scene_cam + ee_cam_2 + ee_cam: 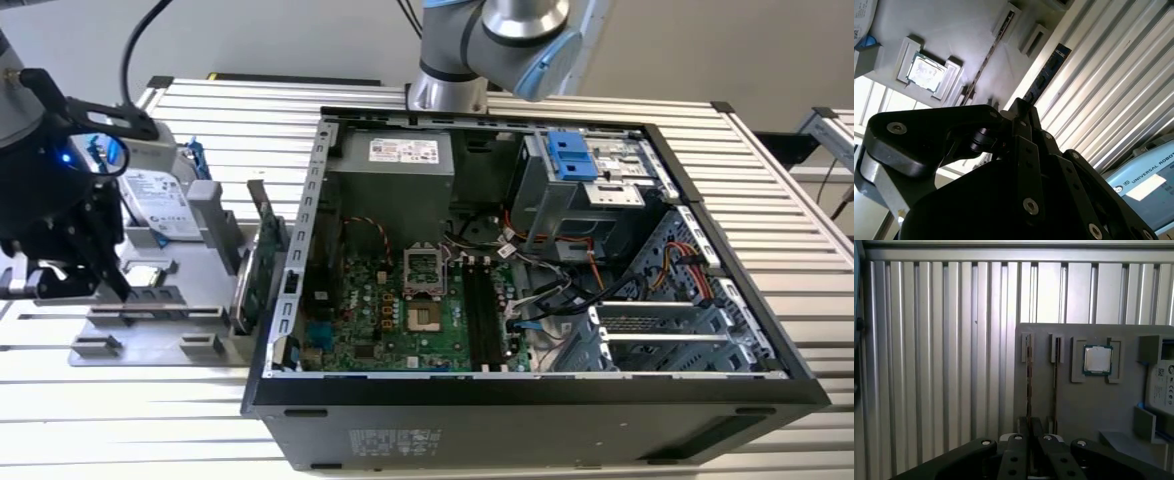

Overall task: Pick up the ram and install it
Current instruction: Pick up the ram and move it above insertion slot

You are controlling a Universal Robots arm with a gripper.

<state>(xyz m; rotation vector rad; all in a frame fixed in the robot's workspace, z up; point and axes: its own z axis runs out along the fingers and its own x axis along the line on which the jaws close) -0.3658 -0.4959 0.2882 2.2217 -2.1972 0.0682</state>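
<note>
The ram (1046,75) is a thin dark stick with black chips, seen edge-on in the first wrist view (1028,385). It is held clear of the slot blocks of the grey fixture (1079,405) in my fingertips. My gripper (1030,427) has its fingers closed around the near end of the ram, and in the second wrist view the stick comes out from between the black fingers (1021,107). In the exterior view my gripper (74,285) hangs over the fixture's end at that view's left, well away from the open computer case (534,385).
A second thin stick (1055,375) stands in a slot of the fixture. A processor chip (1097,360) and a hard drive (154,200) also sit on the fixture, with a green card (267,240) upright beside the case. Black memory slots (487,310) lie on the motherboard. Ribbed metal table all around.
</note>
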